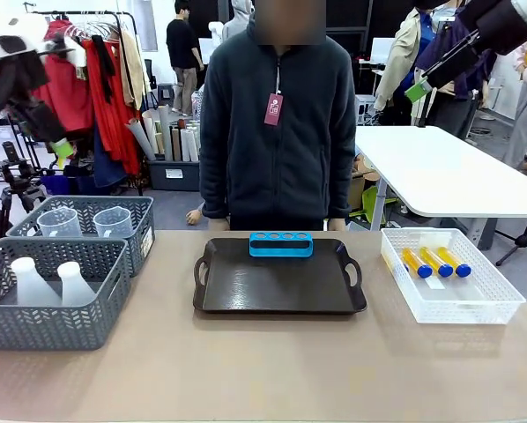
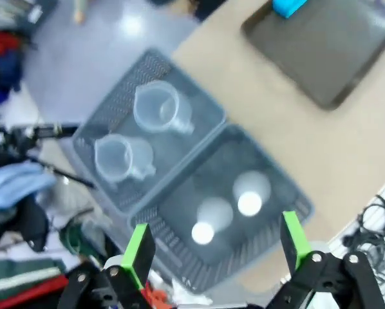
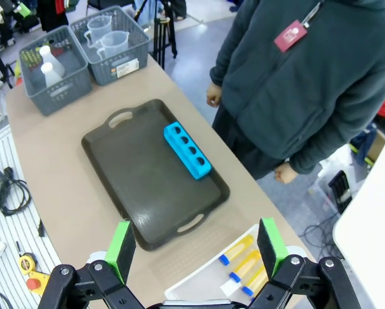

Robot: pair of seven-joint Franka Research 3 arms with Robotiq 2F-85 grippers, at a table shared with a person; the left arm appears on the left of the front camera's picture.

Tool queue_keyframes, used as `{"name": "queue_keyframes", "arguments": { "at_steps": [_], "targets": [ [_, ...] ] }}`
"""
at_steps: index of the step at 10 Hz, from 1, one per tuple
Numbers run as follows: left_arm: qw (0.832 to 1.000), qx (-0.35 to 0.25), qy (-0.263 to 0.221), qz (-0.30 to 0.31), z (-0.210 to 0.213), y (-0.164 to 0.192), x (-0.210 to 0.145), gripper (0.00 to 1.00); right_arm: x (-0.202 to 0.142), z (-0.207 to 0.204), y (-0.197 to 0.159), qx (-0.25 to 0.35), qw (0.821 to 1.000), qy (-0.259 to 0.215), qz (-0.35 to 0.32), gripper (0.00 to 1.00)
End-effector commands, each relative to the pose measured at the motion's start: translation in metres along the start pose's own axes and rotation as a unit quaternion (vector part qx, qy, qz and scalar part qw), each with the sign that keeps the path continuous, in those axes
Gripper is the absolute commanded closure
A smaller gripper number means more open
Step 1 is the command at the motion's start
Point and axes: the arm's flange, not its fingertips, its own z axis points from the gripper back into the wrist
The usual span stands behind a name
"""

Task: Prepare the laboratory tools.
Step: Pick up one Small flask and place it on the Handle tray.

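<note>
my left hand (image 2: pixel 215 243): fingers apart, high above two flasks (image 2: pixel 249 196) in near grey basket (image 1: pixel 52 330) | right hand (image 3: pixel 196 241): apart, empty | flasks look light, smooth, tippy; I'd take one by its neck

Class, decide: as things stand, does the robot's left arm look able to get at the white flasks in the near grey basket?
Probably yes. The open left claw hangs above the flasks, the grey basket has no lid, and nothing lies between them.
</note>
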Motion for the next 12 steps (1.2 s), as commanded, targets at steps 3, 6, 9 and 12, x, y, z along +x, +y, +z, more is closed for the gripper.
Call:
{"name": "queue_keyframes", "arguments": {
  "at_steps": [3, 6, 9, 12],
  "targets": [
    [0.992, 0.012, 0.066, 0.104, -0.029, 0.023, -0.054, 0.00, 0.000, 0.001, 0.001, 0.001, 1.000, -0.002, 0.003, 0.00],
    [0.991, -0.018, 0.055, 0.124, -0.047, 0.041, -0.058, 0.00, 0.000, 0.001, 0.001, 0.001, 1.000, -0.002, 0.003, 0.00],
    [0.992, 0.004, 0.074, 0.104, -0.042, 0.037, -0.065, 0.00, 0.000, 0.001, 0.001, 0.001, 1.000, -0.002, 0.003, 0.00],
    [0.992, -0.002, 0.071, 0.107, -0.044, 0.038, -0.063, 0.00, 0.000, 0.001, 0.001, 0.001, 1.000, -0.002, 0.003, 0.00]
  ]
}}
